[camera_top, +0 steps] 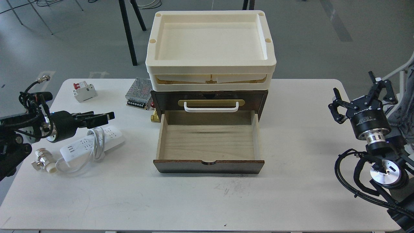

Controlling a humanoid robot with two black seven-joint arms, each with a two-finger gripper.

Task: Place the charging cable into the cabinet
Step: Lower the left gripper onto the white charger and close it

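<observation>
presently on the white bench [200,200]: charging cable [92,144], a white power strip with its cord looped about it, lying at the left, well apart from the cabinet [209,100]. cabinet stands centre-far, dark brown, lower drawer [208,142] pulled out toward the near edge, cream tray [210,38] on top. left gripper [103,118] hovers just over the strip's far end, fingers drawn narrow, gripping nothing. right gripper [364,97] at far right, fingers spread wide, nothing between them. circuit breaker [84,91] and perforated power supply [140,94] sit far left of the cabinet.
</observation>
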